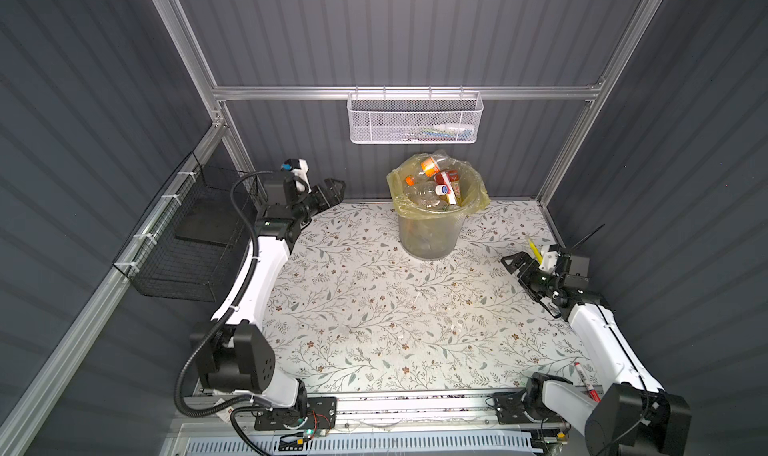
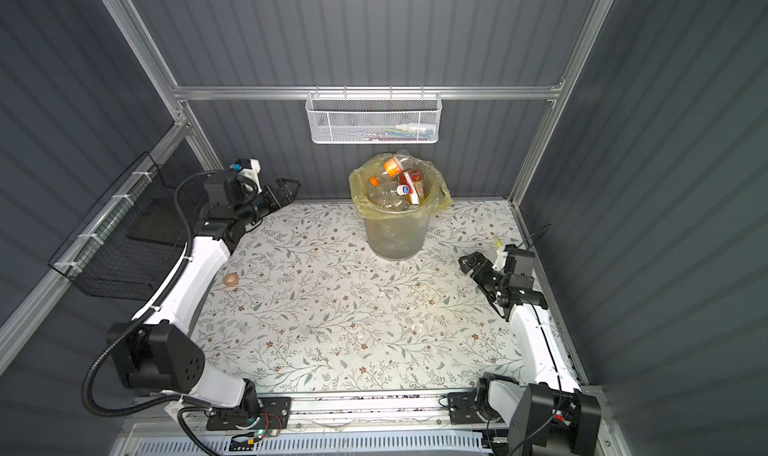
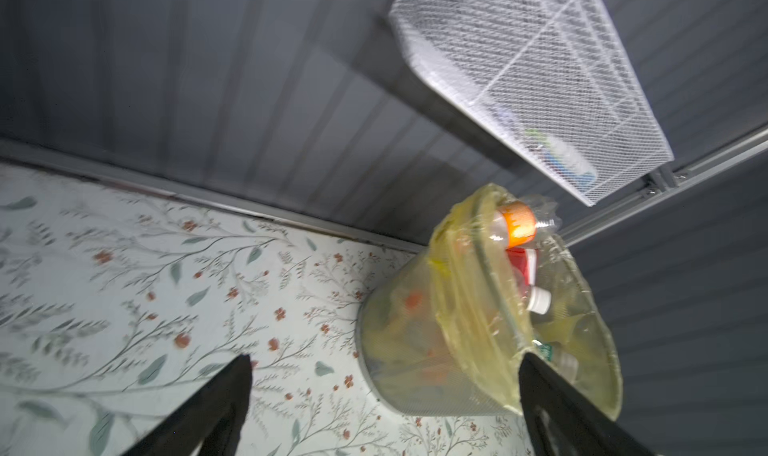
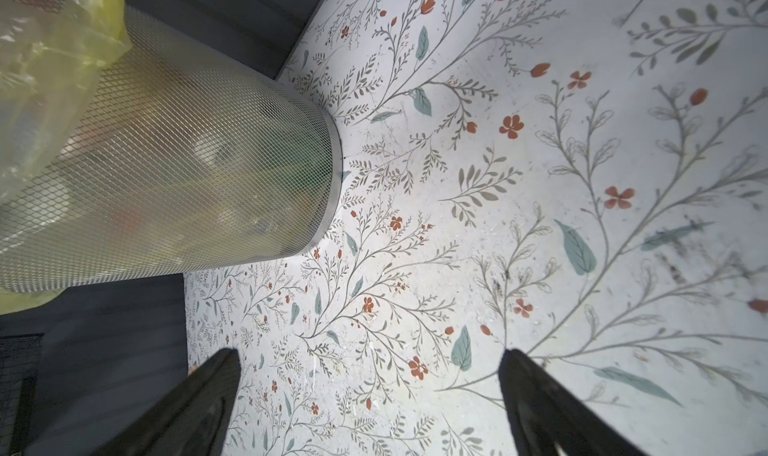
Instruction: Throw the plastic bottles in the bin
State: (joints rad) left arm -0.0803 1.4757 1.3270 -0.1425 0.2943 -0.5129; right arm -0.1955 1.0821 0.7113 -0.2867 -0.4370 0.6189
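Since no bottle is to be seen lying on the floral tabletop (image 1: 374,308) in either top view, the task is judged to be at or near its end, and the step in hand is taken to be a clean retreat and a last check. The plastic bottles (image 1: 432,183) are heaped inside the bin (image 1: 430,233), which stands at the back of the table against the wall; the heap reaches the rim, and an orange-labelled bottle (image 1: 430,166) is perched on top at the back, partly above the yellow liner. The left gripper (image 1: 334,192) is held raised to the left of the bin, well apart from it, with its fingers spread wide and nothing between them; the right gripper (image 1: 513,271) is held near the right edge of the table, likewise spread and empty. Any withdrawal should be made away from the bin, so that the liner is not snagged and the wall is not knocked, because a jolt could tip the top bottle out. The table edges should be scanned before stopping. The small ring (image 2: 230,280) beside the left arm and the red marker (image 1: 586,385) at the front right are not bottles and should be left alone.
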